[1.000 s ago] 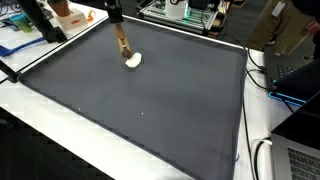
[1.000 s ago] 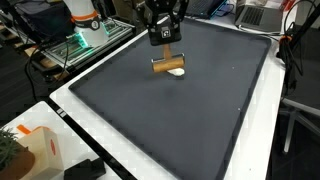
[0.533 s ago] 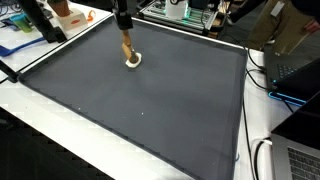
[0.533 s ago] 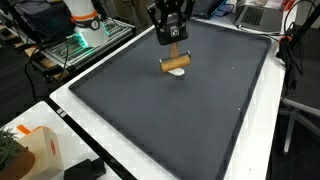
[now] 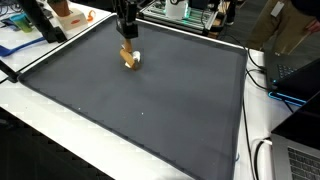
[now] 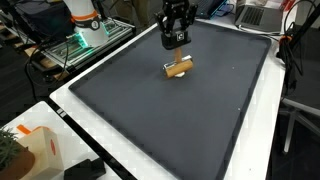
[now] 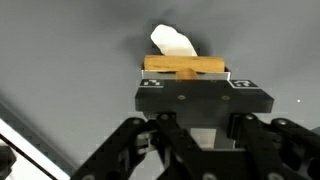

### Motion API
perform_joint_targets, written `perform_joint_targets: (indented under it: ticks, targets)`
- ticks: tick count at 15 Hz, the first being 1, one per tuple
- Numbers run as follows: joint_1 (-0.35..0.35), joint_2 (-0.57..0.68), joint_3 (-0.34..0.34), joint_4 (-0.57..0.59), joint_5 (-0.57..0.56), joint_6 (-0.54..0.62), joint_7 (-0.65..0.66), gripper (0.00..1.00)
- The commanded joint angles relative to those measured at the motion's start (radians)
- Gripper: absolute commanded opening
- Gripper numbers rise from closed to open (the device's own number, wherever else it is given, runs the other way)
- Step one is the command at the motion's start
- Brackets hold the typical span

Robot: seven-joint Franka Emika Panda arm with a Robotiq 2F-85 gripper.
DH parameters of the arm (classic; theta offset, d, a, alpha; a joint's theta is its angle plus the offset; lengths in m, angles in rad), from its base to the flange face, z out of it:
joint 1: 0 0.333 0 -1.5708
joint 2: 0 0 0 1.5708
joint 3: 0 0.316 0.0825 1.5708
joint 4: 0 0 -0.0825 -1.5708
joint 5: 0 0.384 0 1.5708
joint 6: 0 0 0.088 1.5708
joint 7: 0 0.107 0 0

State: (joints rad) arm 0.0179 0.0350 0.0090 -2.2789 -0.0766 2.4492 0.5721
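Three views of one instant. I am holding a short wooden roller (image 7: 185,66) pinched in the gripper (image 7: 187,84), whose jaws are closed firmly on the roller. The roller is hanging low over the dark mat (image 5: 150,110), toward 11 o'clock of the mat's field in an exterior view. A white wad (image 7: 172,42) is lying on the mat at 12 o'clock of the roller in the wrist view. Whether wad and roller are touching or merely just beside each other I cannot tell, since the roller is covering the wad's near part. I am judging three hazards. If I am pressing too low, the roller's underside could be dragging on the mat and rucking it, or twisting in the jaws until the pinch is slipping. The wad looks light and soft, so a sideways nudge could be rolling it away rather than moving it cleanly, possibly toward the mat's far edge at 12 o'clock. Because the gripper body is filling the lower half of the wrist view, I am gauging height mostly from the exterior views, where a misjudged gap is likely.
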Motion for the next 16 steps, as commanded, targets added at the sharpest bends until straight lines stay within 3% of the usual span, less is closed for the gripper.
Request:
perform_joint_targets:
  ticks: [1,6,12,14,16]
  targets:
    - [-0.001,0.024,-0.002,0.004,0.021,-0.109,-0.137,0.22]
    - [-0.005,0.040,-0.005,0.045,0.049,-0.258,-0.245,0.22]
    - [-0.005,0.076,-0.009,0.077,0.076,-0.373,-0.253,0.22]
    - [-0.017,0.029,-0.018,0.070,0.100,-0.403,-0.277,0.22]
    - [-0.043,-0.060,-0.035,0.029,0.152,-0.426,-0.383,0.22]
